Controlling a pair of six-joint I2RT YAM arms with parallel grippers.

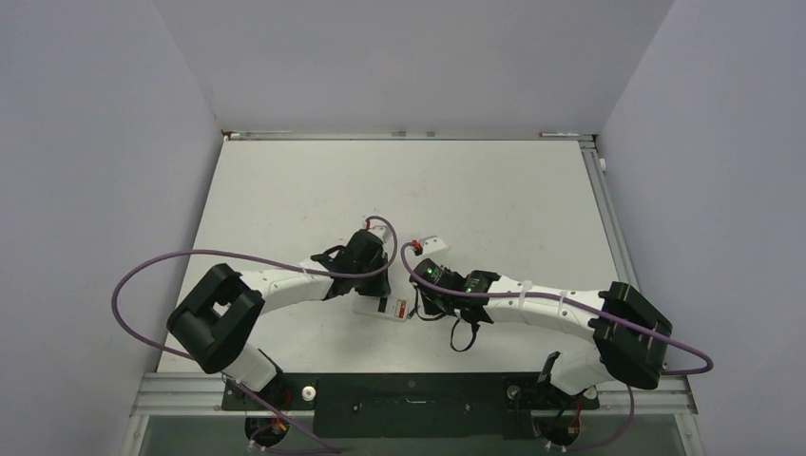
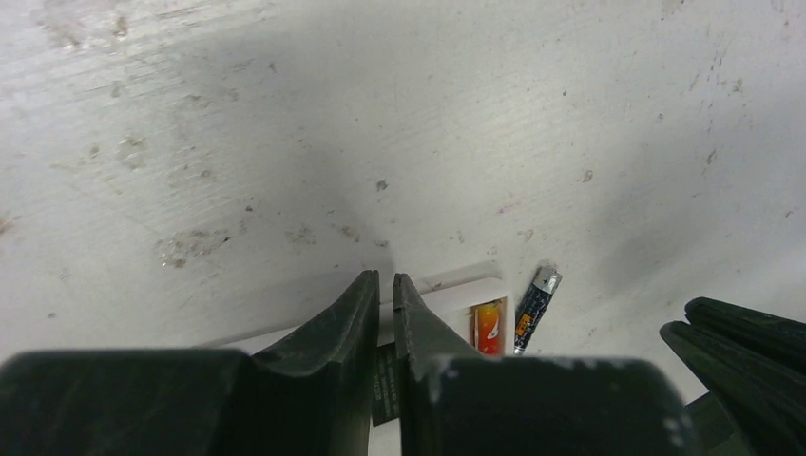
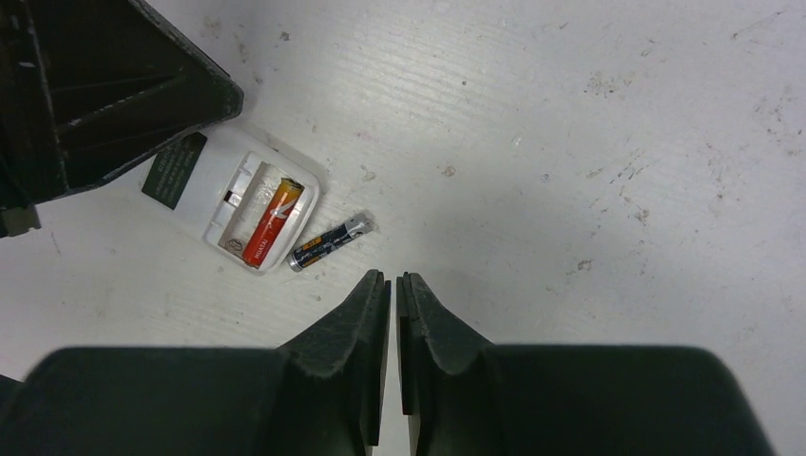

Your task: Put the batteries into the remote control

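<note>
One reddish battery (image 3: 271, 224) sits in the open recess of the remote control (image 3: 211, 190), which lies back-up on the table (image 3: 570, 142). The dark battery (image 3: 329, 241) lies just beside it. Above the remote, the left gripper (image 2: 385, 280) has its fingers slightly apart and empty, as does the right gripper (image 3: 393, 277) nearby.

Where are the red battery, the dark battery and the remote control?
red battery (image 3: 272, 224): right wrist view, middle of its body.
dark battery (image 3: 328, 242): right wrist view, middle of its body.
remote control (image 3: 220, 150): right wrist view, its plain white back.
</note>
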